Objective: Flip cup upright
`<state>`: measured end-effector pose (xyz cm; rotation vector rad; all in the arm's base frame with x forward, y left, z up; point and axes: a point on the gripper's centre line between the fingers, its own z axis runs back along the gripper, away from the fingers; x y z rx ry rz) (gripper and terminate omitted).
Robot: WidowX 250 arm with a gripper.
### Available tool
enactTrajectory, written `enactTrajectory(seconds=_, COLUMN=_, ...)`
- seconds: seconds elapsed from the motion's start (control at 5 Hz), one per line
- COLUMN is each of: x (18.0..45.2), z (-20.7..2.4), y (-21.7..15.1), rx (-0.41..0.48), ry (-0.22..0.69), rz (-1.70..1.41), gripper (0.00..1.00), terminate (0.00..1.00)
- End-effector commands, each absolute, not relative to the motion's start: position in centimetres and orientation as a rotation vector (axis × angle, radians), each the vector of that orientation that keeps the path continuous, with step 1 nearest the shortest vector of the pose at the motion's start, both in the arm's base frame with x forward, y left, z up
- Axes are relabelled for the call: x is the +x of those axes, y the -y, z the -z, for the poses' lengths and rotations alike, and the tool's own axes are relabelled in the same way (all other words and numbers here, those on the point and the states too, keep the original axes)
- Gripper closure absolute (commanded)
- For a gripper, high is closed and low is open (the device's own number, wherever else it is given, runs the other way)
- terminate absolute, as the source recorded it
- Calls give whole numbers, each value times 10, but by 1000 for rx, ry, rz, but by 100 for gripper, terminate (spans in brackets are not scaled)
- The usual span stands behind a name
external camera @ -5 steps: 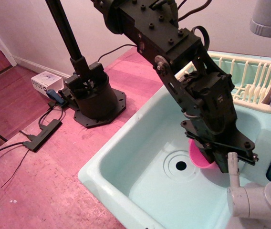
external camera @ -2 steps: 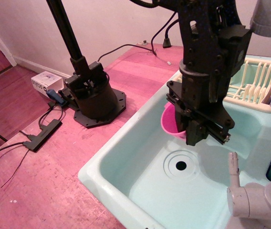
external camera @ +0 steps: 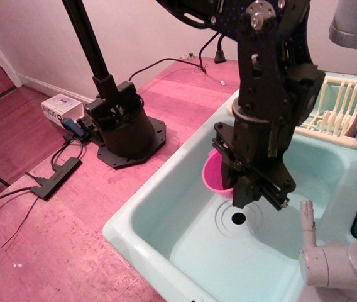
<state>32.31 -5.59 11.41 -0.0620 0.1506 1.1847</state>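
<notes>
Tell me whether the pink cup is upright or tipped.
Tipped. The cup hangs in the hand above the sink floor, its open mouth facing sideways toward the camera's left, not up.

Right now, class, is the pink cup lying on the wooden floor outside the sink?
No: the cup is inside the pale green sink, held at the claw near the drain hole.

Lighting: soft, even, slightly dim, with a pink-magenta colour cast. A diffuse shadow is thrown on the sink (external camera: 166,207) floor. Glare: none noted. Focus: generally soft; faucet (external camera: 329,264) nearest the camera is blurred.
</notes>
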Motion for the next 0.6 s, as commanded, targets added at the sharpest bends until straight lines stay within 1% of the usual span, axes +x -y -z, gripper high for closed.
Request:
enactTrajectory(seconds=0.0, x=323, z=-95, y=75, rx=-100, ry=-177, rz=-1153, gripper=100, terminate=0)
enactTrajectory(seconds=0.2, x=322, z=-77, y=85, rx=-115, ry=-204, rz=-1142, gripper=100, terminate=0)
enactTrajectory(seconds=0.4, x=329, z=-82, y=80, rx=-113, ry=-190, rz=-1139, gripper=100, terminate=100)
